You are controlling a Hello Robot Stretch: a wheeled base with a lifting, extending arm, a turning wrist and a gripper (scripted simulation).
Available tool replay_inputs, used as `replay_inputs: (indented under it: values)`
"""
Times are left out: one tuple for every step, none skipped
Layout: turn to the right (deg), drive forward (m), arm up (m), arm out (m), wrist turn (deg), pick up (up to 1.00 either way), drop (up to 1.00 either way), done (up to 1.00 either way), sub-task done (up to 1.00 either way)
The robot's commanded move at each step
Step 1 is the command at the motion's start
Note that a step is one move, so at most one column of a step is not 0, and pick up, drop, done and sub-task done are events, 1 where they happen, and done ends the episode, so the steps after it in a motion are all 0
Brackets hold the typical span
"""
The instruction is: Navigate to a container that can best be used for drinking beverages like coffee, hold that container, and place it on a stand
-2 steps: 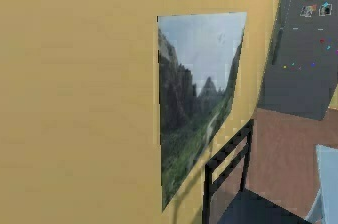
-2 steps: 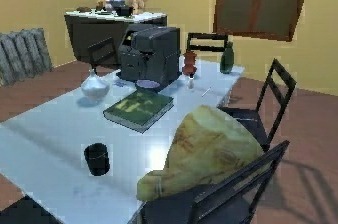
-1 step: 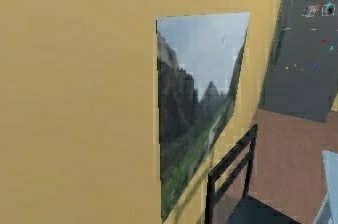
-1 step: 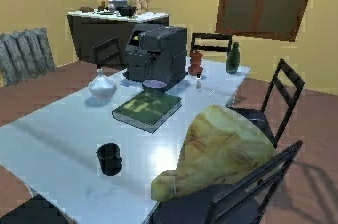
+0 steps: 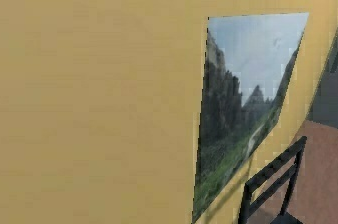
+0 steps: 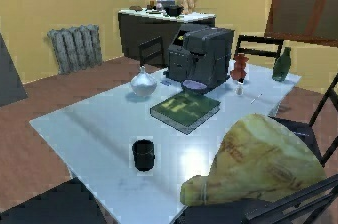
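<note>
Nearest, a small dark cup (image 6: 143, 154), likely the coffee container wanted, stands upright on the pale table (image 6: 82, 122), close to its near edge. A yellowish crusty lump (image 6: 257, 160) lies at the cup's 3 o'clock, a green book (image 6: 185, 110) at 1 o'clock. I judge the reach should go straight to the cup, clear of both. The hand's state I cannot tell. Farther, at 1, stands a dark coffee machine (image 6: 199, 55), then, at 11, a radiator (image 6: 74, 45). Ahead, a landscape painting (image 5: 242, 100) hangs on a yellow wall (image 5: 77, 110).
</note>
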Motion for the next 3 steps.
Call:
replay_inputs:
  values:
    - [0.0, 0.00, 0.50, 0.00, 0.0, 0.00, 0.00, 0.00, 0.00]
    - [0.0, 0.00, 0.36, 0.00, 0.0, 0.00, 0.00, 0.00, 0.00]
    - [0.0, 0.00, 0.00, 0.30, 0.0, 0.00, 0.00, 0.00, 0.00]
